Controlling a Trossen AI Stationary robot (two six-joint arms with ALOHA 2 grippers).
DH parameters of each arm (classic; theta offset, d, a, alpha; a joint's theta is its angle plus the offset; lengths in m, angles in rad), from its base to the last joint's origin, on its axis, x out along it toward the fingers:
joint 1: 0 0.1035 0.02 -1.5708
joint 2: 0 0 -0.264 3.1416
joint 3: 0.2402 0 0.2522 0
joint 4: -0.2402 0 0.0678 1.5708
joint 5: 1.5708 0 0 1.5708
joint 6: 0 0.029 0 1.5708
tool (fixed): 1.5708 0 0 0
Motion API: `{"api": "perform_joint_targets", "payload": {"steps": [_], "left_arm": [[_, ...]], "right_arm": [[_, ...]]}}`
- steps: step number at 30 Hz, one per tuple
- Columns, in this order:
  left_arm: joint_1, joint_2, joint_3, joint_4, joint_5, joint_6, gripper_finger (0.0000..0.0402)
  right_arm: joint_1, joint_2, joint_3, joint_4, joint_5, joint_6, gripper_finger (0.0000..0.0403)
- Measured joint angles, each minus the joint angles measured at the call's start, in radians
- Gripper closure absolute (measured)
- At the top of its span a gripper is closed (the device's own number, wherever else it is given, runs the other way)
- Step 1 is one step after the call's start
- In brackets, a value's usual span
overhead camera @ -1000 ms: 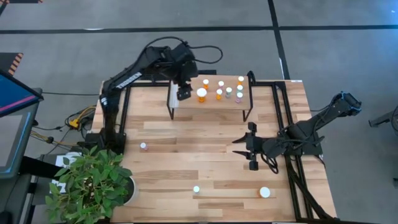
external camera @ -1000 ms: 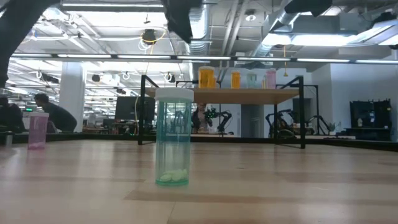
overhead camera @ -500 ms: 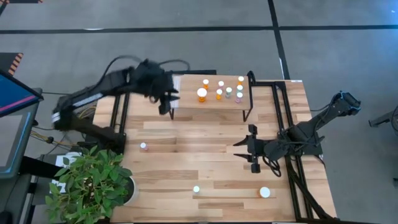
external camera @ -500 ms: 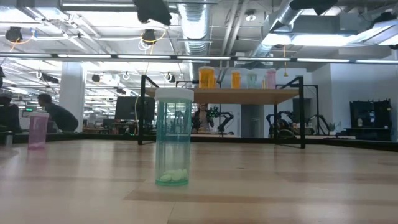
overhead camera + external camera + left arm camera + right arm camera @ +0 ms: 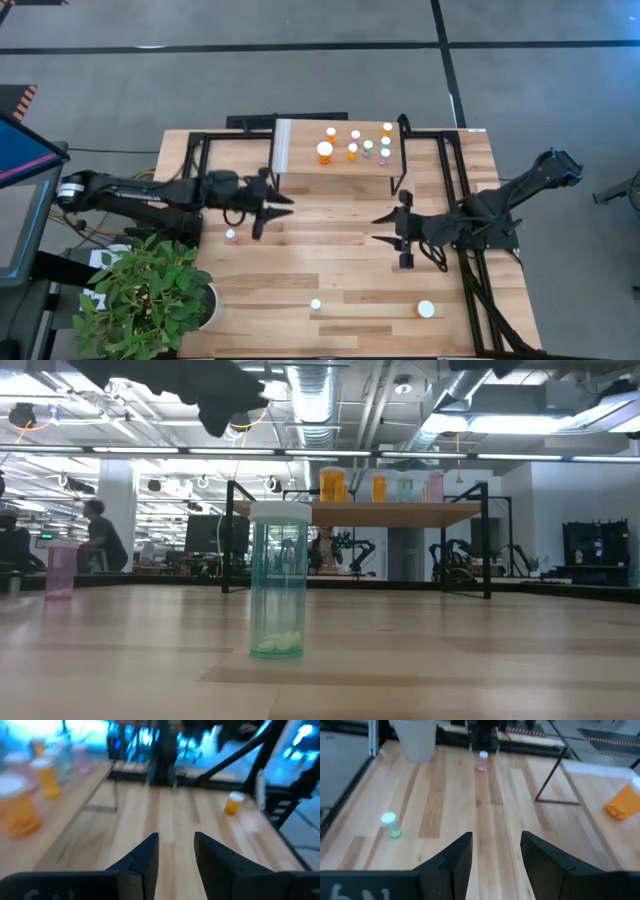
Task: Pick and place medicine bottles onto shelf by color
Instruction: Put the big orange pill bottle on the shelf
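Dark left gripper [image 5: 277, 206] mid-frame over the light-wood desk [image 5: 330, 270], fingers slightly parted, holding nothing; right gripper [image 5: 384, 228] centre-right, open, holding nothing too.

I see the desk [image 5: 300, 270] carrying the shelf [image 5: 300, 155] with 8 medicine bottles [image 5: 325, 152], plus 3 bottles [image 5: 231, 236] loose on the wood.

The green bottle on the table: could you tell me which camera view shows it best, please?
The low view: the green bottle stands close and upright, pills visible at its bottom. The high view shows only its white cap; the right wrist view shows it small; the left wrist view misses it.
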Motion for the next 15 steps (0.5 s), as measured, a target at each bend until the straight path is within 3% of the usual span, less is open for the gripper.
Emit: {"api": "perform_joint_targets", "payload": {"steps": [7, 15], "left_arm": [[-0.095, 0.121, -0.035, 0.237, -0.038, 0.04, 0.0292], [-0.106, 0.316, -0.035, 0.396, -0.073, 0.032, 0.0292]], "right_arm": [[0.026, 0.001, 0.157, -0.253, -0.013, 0.13, 0.0214], [0.045, 0.007, 0.188, -0.499, -0.232, 0.438, 0.0214]]}}
